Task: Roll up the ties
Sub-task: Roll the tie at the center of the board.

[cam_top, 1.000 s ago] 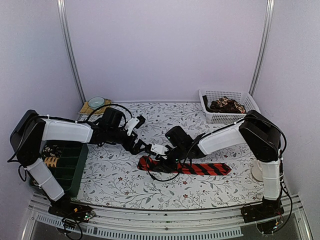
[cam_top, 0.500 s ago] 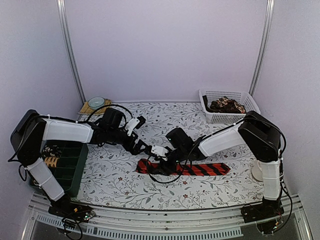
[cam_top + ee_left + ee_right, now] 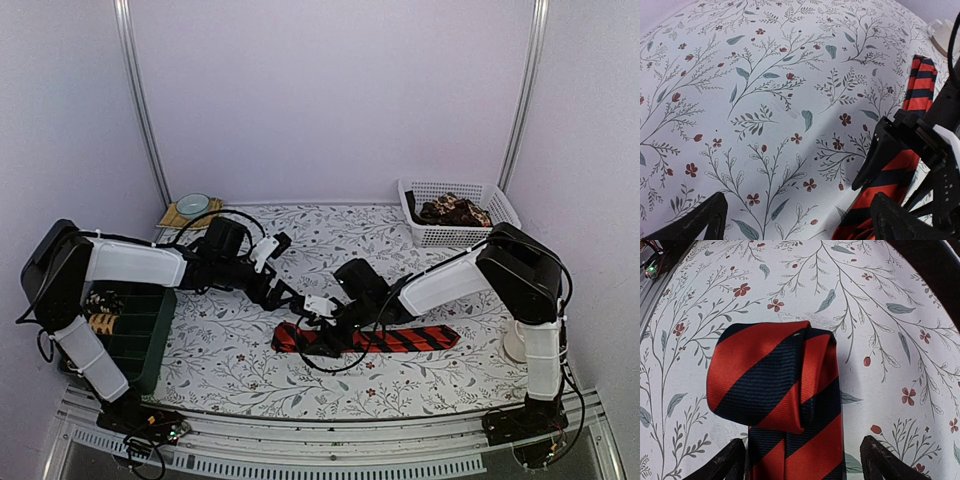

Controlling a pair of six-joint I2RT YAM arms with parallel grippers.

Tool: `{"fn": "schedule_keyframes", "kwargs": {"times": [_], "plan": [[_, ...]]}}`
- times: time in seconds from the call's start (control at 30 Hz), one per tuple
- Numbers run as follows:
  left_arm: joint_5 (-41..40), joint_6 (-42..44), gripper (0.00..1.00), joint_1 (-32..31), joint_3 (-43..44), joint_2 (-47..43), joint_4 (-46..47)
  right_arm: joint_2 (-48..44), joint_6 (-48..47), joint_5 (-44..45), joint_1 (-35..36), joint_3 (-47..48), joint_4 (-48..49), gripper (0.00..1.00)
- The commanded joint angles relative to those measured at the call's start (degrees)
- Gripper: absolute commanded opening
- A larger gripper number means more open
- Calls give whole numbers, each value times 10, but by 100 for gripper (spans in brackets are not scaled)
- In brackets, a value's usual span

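Note:
A red tie with black diagonal stripes [image 3: 410, 338] lies flat across the middle of the table. Its left end is folded over on itself into a loose first turn [image 3: 772, 377]. My right gripper [image 3: 322, 336] hovers over that folded end, open. In the right wrist view the gripper [image 3: 802, 464] has the strip running between its fingertips [image 3: 722, 462] without touching them. My left gripper [image 3: 298, 298] is just behind it, open wide over bare cloth [image 3: 800, 225]. In the left wrist view the tie [image 3: 920, 95] passes beside its right fingertip [image 3: 900, 220].
A white basket [image 3: 430, 237] at the back right holds brown-patterned ties [image 3: 455, 211]. A dark green bin [image 3: 140, 335] at the left holds small rolled coils [image 3: 103, 322]. A bowl [image 3: 192, 204] sits at the back left. A white round object [image 3: 513, 345] lies by the right arm's base.
My right gripper's jaws have spread wider and it has shifted slightly toward the near edge over the tie's folded end. The left arm has hardly moved.

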Motion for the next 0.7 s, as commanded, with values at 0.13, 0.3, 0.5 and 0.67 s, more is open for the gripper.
{"fn": "schedule_keyframes", "kwargs": {"times": [0.13,0.3,0.5,0.67], "plan": [[-3,-9,100,-1,-20,2,22,-57,13,-26,7,-14,-33,78],[-3,-10,100,0,-22,3,25,-38,0,-22,13,-8,-54,74],[-2,-10,100,0,-25,4,28,-28,-9,-2,23,-6,-62,63],[-1,-12,100,0,-29,6,31,-26,-11,25,27,-7,-56,53]]}}
